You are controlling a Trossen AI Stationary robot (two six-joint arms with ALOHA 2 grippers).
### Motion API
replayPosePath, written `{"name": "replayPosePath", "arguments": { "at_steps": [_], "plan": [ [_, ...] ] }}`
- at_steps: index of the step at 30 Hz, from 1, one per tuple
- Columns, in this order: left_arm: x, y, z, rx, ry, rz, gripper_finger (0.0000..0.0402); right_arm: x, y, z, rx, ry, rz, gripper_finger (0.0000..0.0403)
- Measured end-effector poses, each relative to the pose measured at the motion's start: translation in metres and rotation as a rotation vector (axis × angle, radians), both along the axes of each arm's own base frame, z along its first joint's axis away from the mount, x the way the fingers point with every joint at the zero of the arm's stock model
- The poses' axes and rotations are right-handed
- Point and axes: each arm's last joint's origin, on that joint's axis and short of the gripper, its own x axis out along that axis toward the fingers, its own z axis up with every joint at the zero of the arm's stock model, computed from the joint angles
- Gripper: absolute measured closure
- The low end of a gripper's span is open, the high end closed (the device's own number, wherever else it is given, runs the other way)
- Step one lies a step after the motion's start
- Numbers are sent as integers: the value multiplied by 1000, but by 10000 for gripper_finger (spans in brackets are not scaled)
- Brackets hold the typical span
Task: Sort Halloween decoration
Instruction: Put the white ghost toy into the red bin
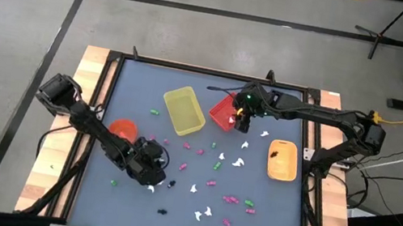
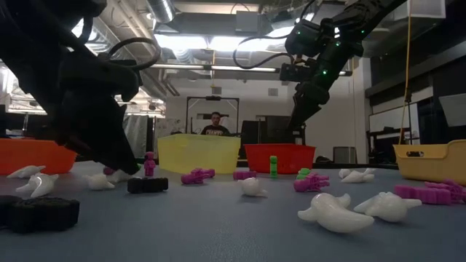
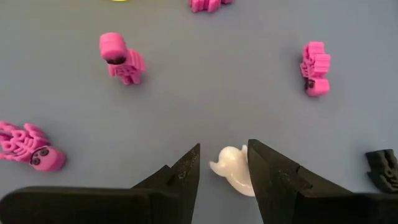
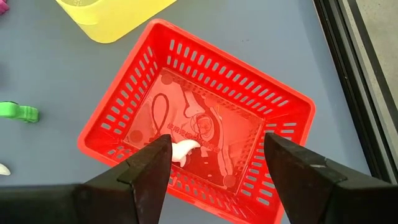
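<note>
The Halloween decoration lies scattered over the grey table: white ghosts [image 1: 239,162], pink skeletons [image 3: 123,57] and green [image 1: 156,111] and black [image 1: 163,212] pieces. My left gripper [image 3: 222,163] is open at the near left, low over the table. Its fingers stand on either side of a small white ghost [image 3: 231,173] that lies flat on the table. My right gripper [image 4: 216,158] is open above the red basket [image 4: 205,68] at the far middle. One white ghost [image 4: 185,149] lies on that basket's floor. My left gripper slants down from the table's left, with the white ghost between its fingertips. One finger [image 3: 264,168] stands right against the ghost's side [image 3: 244,177] and a gap shows at the other finger. I cannot tell whether it touches.
A yellow basket [image 1: 184,111] stands left of the red one. An orange bowl [image 1: 123,128] sits behind my left arm, and an orange tray [image 1: 282,160] at the right holds a dark piece. A black piece [image 3: 382,168] lies close beside my left gripper. A person stands beyond the table's far edge.
</note>
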Motion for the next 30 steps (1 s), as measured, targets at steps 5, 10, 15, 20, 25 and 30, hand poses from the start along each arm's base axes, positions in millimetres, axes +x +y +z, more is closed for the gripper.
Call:
{"name": "replayPosePath", "arguments": {
  "at_steps": [5, 10, 15, 20, 25, 30],
  "plan": [
    [-1, -1, 0, -16, 13, -18, 283, 0, 0, 0, 0, 0, 0, 150],
    [-1, -1, -1, -12, 18, -19, 283, 0, 0, 0, 0, 0, 0, 150],
    [0, -2, -7, 13, 39, -37, 283, 0, 0, 0, 0, 0, 0, 150],
    [2, -2, -12, 22, 46, -40, 283, 0, 0, 0, 0, -1, 0, 150],
    [1, -4, -12, 40, 40, -44, 302, 0, 0, 0, 0, -1, 0, 150],
    [1, -5, -12, 50, 44, -58, 331, 0, 0, 0, -1, -1, 0, 150]
  ]
}}
